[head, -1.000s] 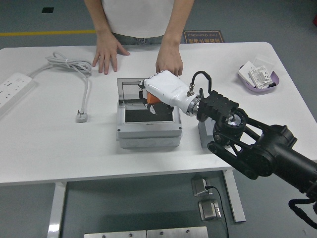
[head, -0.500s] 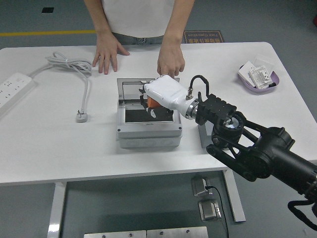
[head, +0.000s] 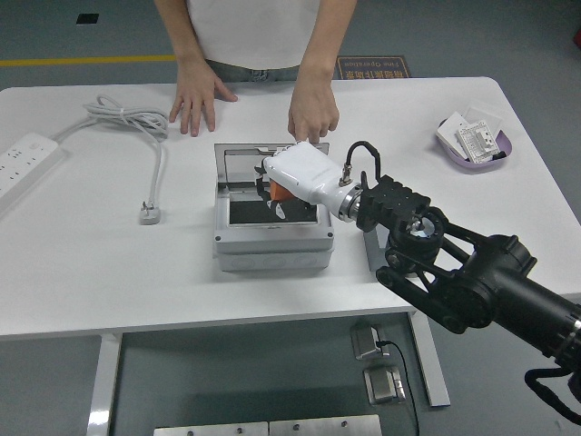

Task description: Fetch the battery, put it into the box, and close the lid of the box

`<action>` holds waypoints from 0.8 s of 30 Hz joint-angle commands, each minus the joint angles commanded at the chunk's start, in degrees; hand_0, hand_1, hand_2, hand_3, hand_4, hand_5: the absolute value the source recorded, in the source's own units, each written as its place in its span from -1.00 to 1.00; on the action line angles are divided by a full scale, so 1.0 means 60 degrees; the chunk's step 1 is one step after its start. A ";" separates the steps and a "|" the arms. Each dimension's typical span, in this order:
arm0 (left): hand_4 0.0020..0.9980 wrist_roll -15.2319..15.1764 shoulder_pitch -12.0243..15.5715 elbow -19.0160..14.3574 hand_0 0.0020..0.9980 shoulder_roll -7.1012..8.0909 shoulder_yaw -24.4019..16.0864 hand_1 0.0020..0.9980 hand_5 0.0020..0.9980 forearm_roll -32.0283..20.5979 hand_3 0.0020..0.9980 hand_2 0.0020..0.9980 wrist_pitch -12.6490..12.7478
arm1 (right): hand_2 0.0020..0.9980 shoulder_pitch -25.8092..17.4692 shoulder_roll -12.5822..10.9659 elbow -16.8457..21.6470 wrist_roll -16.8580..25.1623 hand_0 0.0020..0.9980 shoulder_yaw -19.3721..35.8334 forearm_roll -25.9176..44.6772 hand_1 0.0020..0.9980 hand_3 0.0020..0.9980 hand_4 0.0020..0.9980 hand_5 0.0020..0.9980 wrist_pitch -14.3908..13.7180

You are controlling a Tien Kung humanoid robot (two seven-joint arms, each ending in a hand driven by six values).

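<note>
A grey box stands at the table's middle with its lid tipped up at the back. My right hand, white with black finger joints, hovers over the box's open top with its fingers curled around an orange battery. The battery sits just above the dark inside of the box. A person's hand touches the box's far right corner; the other hand lies flat on the table. My left arm is out of view.
A white power strip with its cable and plug lies at the left. A purple dish with small packets sits at the far right. A grey block lies right of the box, under my arm.
My right hand has dropped slightly over the box with the battery. The person's hand on the right moved a little toward me and to the right at the box's corner.
</note>
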 joint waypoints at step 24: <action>0.77 -0.0011 -0.0030 0.0000 0.28 -0.0047 -0.0006 0.32 0.30 0.0051 0.68 0.43 -0.0015 | -0.46 -0.0280 0.0389 -0.0655 0.0267 -0.86 0.0217 0.0227 -0.56 -0.43 -0.88 -1.00 -0.0450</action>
